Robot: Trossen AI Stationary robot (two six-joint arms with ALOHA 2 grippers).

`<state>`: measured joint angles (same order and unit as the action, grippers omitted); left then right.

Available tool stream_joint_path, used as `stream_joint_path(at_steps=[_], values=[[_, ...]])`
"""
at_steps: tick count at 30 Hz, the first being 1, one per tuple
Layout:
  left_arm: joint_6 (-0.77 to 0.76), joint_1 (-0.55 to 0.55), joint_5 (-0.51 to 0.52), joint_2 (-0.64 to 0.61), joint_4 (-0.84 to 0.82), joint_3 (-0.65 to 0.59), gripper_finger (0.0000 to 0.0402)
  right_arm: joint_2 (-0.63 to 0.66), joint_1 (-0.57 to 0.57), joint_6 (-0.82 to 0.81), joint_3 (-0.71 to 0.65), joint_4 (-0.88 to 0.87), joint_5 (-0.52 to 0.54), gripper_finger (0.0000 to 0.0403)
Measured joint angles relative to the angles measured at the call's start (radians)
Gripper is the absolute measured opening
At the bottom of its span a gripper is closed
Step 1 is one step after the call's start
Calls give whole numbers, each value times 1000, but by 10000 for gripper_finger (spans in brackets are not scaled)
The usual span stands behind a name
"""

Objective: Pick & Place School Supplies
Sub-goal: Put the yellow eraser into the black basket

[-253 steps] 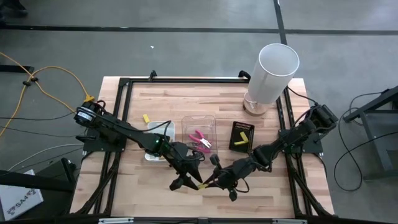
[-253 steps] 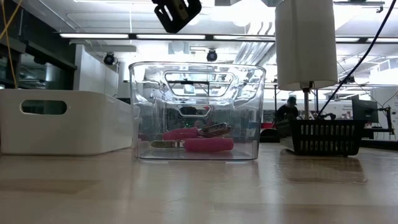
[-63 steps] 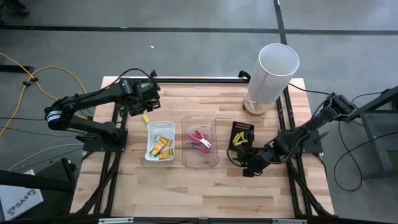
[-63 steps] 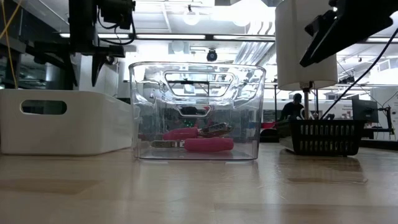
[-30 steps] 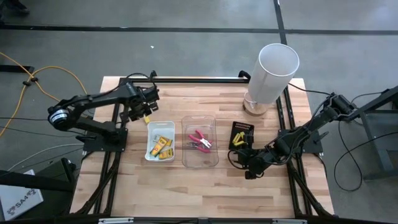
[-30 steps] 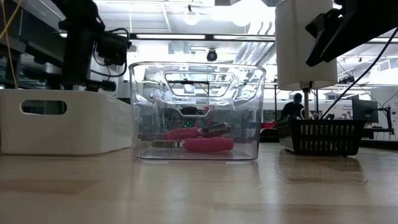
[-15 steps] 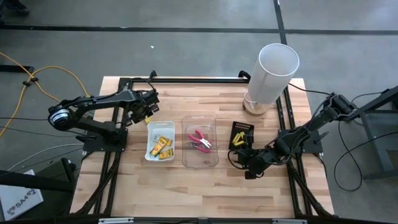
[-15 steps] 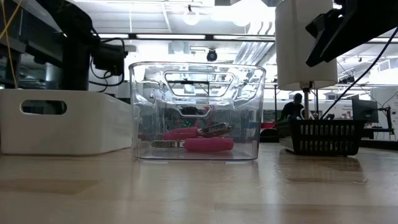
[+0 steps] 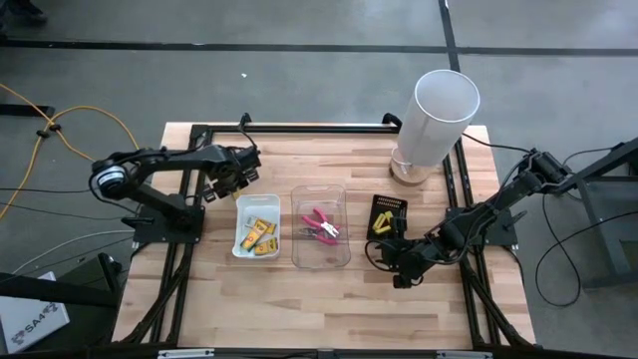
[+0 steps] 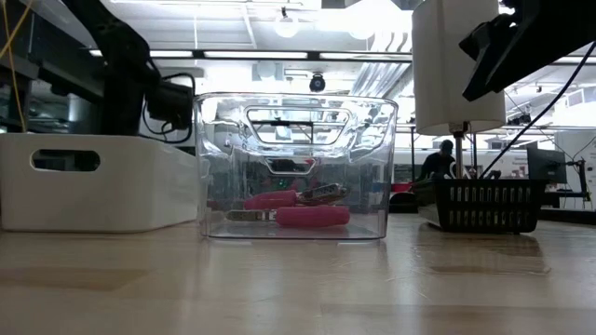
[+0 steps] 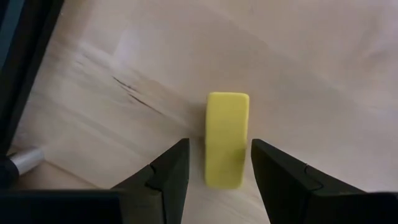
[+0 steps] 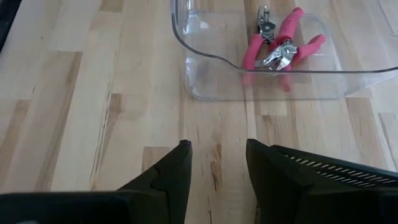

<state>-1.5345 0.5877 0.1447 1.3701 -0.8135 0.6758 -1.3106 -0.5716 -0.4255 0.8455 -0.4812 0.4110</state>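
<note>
- At the far left of the table, beyond the white tray (image 9: 255, 225), a loose yellow stick (image 11: 227, 138) lies flat on the bare wood; it is the item now in hand.
- The left gripper (image 11: 214, 163) is low over this stick, fingers spread, one on each side. No contact is visible, and the stick appears not yet gripped.
- Step in hand, as judged: the pick of the last loose yellow piece.
- Next move, as judged: close squarely on the stick's long sides, lift clear, and carry it to the right gripper, for the black box, which already holds yellow sticks.
- The clear tray (image 12: 261, 74), beside the white one, holds the pink-handled pliers (image 12: 278, 46).
- The flat black box (image 9: 388, 216) lies right of the clear tray.
- The right gripper (image 12: 217, 158) waits just beside that box, fingers apart and empty.
</note>
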Motion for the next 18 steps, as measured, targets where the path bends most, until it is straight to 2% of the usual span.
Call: stream_joint_path(at_steps=[13,18], values=[[16,0,6,52,27,3,163,0,0,3,0,0,0,144],[19,0,7,53,34,3,136,0,0,3,0,0,0,144]])
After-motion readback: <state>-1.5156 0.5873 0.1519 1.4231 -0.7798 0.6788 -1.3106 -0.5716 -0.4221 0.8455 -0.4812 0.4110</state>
